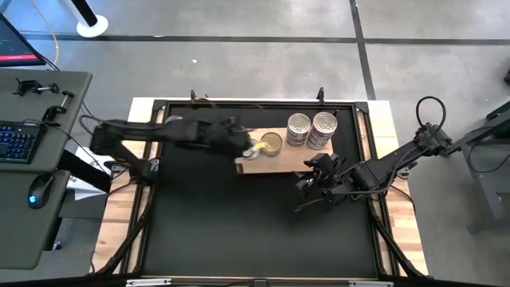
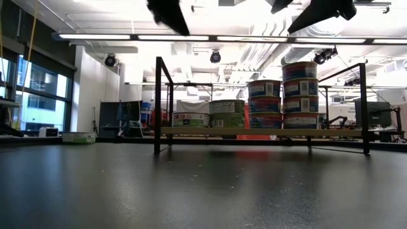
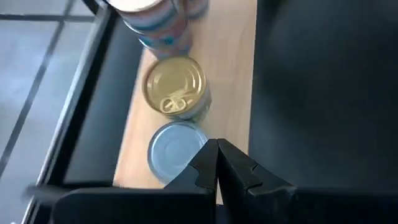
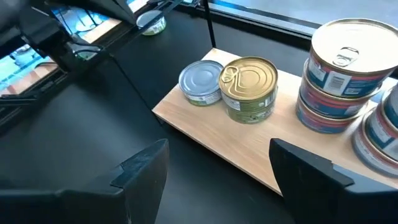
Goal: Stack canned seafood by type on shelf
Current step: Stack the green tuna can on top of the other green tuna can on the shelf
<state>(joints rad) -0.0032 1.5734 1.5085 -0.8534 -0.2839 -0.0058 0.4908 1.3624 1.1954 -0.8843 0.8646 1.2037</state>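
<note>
Stacking looks nearly done: every tin in view but one sits on the shelf (image 1: 275,164), two tall stacks (image 1: 311,130) beyond the empty, open right claw (image 1: 317,185); left claw (image 1: 249,149), closed and empty, hovers beside two low tins (image 4: 238,84)

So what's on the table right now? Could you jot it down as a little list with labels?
shelf: light-wood board on a black mat
tall stacks: two stacks of cans, one three high, one four high
gold-lidded can: on the board
silver-lidded can: touching the gold one
left gripper: shut, above the board by the silver can
right gripper: open, empty, above the mat
</note>
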